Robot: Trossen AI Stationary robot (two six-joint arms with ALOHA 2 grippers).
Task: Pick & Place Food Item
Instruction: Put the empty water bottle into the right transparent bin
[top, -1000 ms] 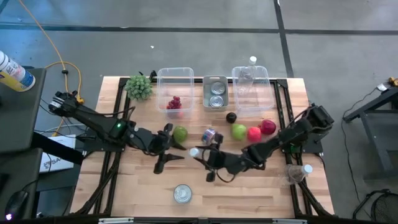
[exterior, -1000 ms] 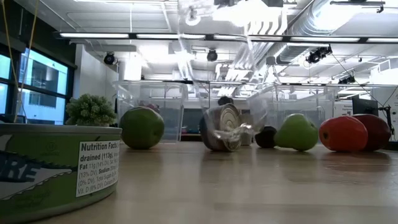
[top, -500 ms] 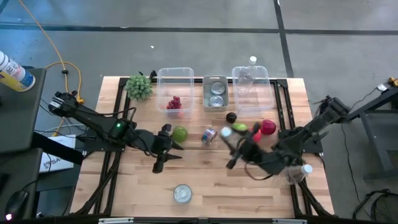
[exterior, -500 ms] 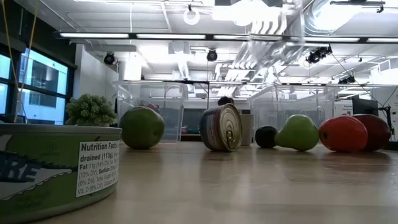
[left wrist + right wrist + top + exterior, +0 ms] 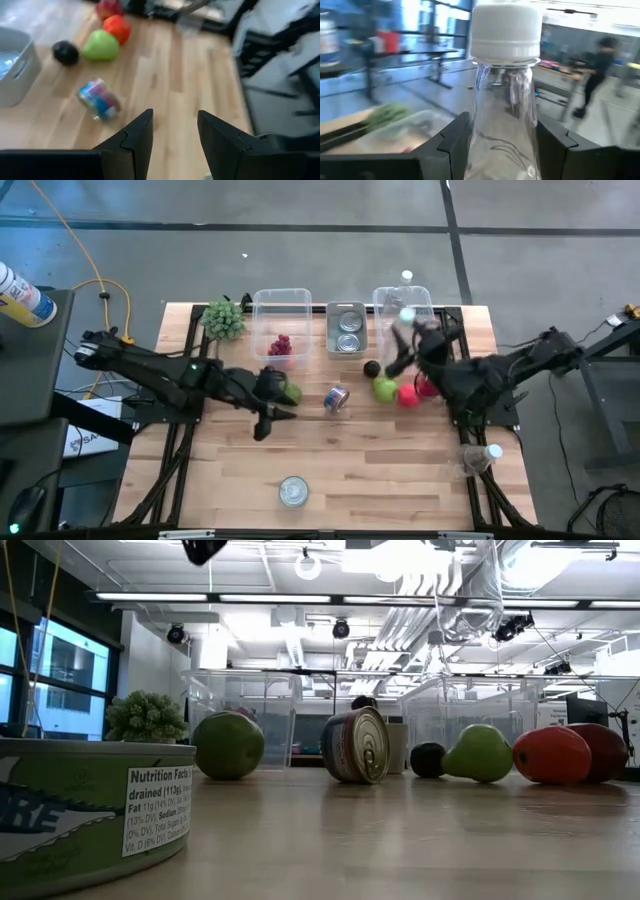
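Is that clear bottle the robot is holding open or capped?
Capped. The right wrist view shows a white cap on the clear bottle, which sits between the right gripper fingers.

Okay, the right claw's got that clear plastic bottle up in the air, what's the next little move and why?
Probably carry it a bit farther over the clear plastic bin at the table's back right, then lower it. The right claw is shut on the clear plastic bottle with the white cap, and in the high view that bottle already hangs over the bin, which holds another clear bottle.
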